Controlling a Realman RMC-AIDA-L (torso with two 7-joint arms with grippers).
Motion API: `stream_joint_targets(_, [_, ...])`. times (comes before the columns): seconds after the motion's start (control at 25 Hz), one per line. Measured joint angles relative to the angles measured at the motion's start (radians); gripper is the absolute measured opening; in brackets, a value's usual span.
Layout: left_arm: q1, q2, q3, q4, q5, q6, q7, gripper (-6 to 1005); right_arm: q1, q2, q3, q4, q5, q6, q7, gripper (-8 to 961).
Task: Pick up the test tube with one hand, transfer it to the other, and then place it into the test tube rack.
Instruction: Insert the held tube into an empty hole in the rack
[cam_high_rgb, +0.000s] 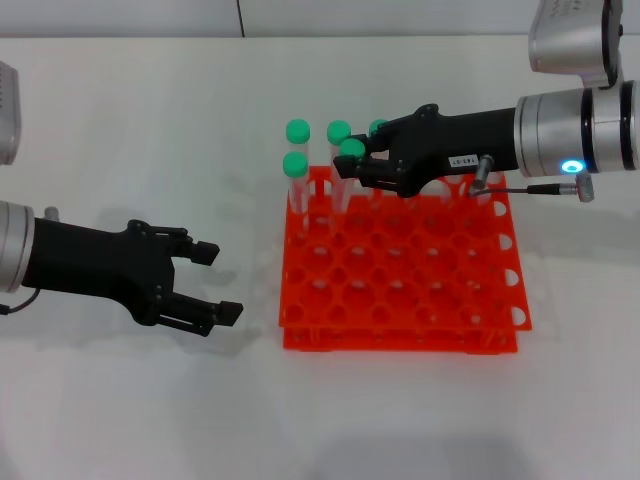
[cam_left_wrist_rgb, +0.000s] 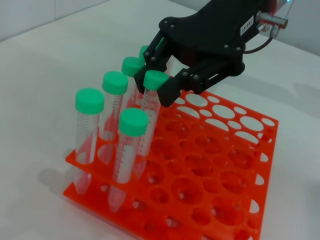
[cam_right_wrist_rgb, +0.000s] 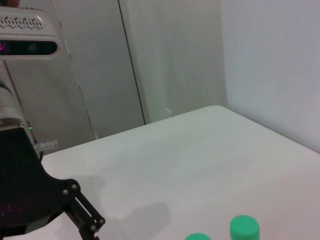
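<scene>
- Rack (cam_high_rgb: 400, 290): orange, two-tier, grid of round holes, on the white bench (cam_high_rgb: 120, 400); sits centre of the head view
- Stored tubes (cam_high_rgb: 296, 165): green-capped, upright, grouped in the rack's corner at about 11 o'clock; the left wrist view shows four or so standing in holes there
- Tube (cam_left_wrist_rgb: 149, 107): clear, green cap (cam_left_wrist_rgb: 155, 79); held at the same 11 o'clock corner, lower end already down among the rack holes; long axis near upright, leaning slightly; whether it is fully seated cannot be told
- Right tool (cam_high_rgb: 362, 170): black, white label, blue wrist light; reaches in from 3 o'clock across the rack's far edge; fingers closed on the tube just below its cap, one finger each side
- Left tool (cam_high_rgb: 212, 283): black, above the bench at 9 o'clock from the rack, well apart from it; fingers spread wide, nothing between them
- Key relation: tube hangs straight below the right tool's grip, its axis roughly in line with the hole under it; right arm is the nearer one, left arm is out of the action
- Judgement: transfer looks done; placing is in hand; what remains is likely a straight drop and release, with care not to knock the neighbouring tubes close beside it
</scene>
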Motion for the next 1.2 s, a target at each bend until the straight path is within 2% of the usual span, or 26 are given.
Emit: stream_joint_targets(1.2, [-0.002, 0.000, 0.000, 0.001, 0.000, -0.006, 0.000, 888, 0.001, 0.000, 0.000, -0.008, 0.000, -0.002, -0.002, 282])
